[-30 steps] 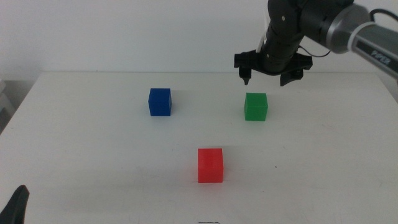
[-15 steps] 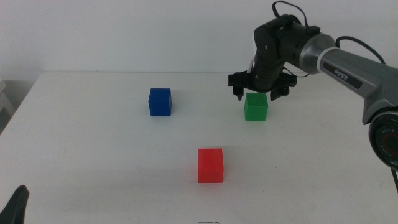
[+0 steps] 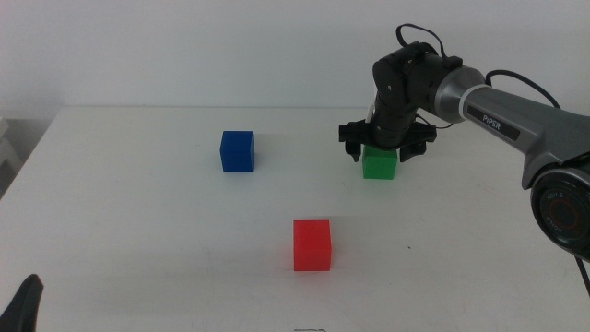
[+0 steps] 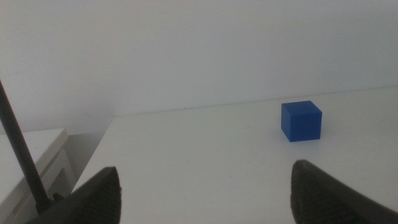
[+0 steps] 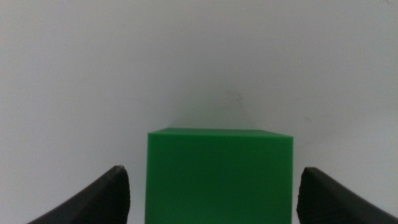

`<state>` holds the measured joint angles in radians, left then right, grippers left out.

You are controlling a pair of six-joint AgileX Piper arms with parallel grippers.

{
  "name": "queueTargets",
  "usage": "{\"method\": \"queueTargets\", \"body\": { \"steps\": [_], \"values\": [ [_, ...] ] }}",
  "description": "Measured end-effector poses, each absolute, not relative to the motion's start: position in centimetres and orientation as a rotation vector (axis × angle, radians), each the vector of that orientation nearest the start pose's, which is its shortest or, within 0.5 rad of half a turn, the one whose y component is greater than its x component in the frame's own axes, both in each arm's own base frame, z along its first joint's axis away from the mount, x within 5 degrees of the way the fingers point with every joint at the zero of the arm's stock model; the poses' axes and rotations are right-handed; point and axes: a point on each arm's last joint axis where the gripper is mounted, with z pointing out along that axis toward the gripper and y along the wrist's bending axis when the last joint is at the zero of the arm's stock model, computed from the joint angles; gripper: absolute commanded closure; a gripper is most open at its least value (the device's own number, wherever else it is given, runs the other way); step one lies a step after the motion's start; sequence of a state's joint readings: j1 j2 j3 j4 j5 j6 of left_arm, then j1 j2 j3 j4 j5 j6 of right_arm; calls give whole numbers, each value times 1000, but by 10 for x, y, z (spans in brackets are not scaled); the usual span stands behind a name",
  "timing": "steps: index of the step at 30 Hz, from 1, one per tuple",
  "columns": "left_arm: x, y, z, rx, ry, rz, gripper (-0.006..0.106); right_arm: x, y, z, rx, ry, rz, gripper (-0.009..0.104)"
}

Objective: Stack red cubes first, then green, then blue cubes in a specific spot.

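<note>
Right gripper (image 3: 385,150) spread wide, straddling green cube (image 3: 379,163) toward tabletop's (image 3: 138,231) far right, not clamped. Blue cube (image 3: 237,150) far centre-left, red cube (image 3: 312,244) nearer front. Left gripper (image 4: 205,186) spread, front-left corner

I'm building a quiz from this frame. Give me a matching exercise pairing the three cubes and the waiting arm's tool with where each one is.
Things:
1. green cube
2. blue cube
3. red cube
4. left tool

Places:
A. alone at the table's near middle
B. bottom left corner of the middle view
C. between the open jaws of the right tool
D. far left part of the table, standing free

Pairs: 1-C, 2-D, 3-A, 4-B
</note>
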<state>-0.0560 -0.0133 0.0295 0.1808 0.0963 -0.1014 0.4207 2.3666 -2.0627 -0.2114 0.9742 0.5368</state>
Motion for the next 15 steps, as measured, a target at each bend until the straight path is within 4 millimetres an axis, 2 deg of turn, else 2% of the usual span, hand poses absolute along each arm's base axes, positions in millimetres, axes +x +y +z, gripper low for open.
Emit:
{"method": "queueTargets", "body": {
  "steps": [4,8,9,12,15],
  "values": [
    [57,-2,195,94,1592,31,7,476,194,177,45,2708,7,48],
    [57,-2,195,94,1592,31,7,478,190,178,57,2701,11,82],
    [57,-2,195,94,1592,31,7,477,190,177,58,2706,12,96],
    [57,-2,195,94,1592,31,7,472,189,183,55,2716,-1,96],
    [57,-2,195,94,1592,31,7,456,189,197,37,2696,-13,96]
  ]
}}
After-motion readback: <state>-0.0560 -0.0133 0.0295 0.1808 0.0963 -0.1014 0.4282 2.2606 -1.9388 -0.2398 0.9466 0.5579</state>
